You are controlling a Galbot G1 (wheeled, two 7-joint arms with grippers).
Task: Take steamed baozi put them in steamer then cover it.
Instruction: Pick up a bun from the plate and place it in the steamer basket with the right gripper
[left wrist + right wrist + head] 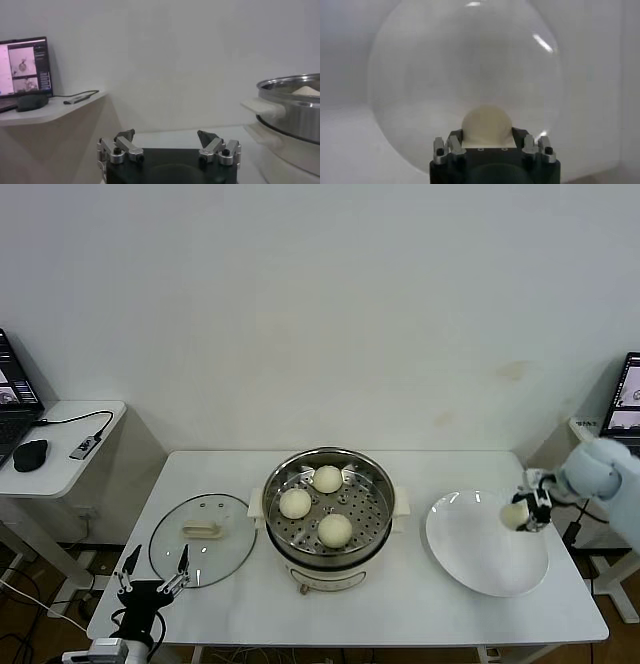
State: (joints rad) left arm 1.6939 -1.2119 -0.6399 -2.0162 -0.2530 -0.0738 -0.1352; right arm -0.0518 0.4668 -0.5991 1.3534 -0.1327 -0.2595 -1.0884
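Note:
Three cream-white baozi (318,504) lie in the shiny steel steamer (375,529) at the table's middle. A further baozi (514,514) (486,124) sits between the fingers of my right gripper (522,515) (487,134), which is shut on it over the white plate (480,559) (420,75). The glass cover (203,539) with its cream handle lies flat on the table to the left of the steamer. My left gripper (153,576) (167,137) stands open near the table's front left edge, just in front of the cover, with nothing in it.
The steamer's white side handle (257,106) shows in the left wrist view. A side desk (60,446) with a laptop, a mouse and a cable stands to the left of the table. Another laptop (625,399) is at the far right.

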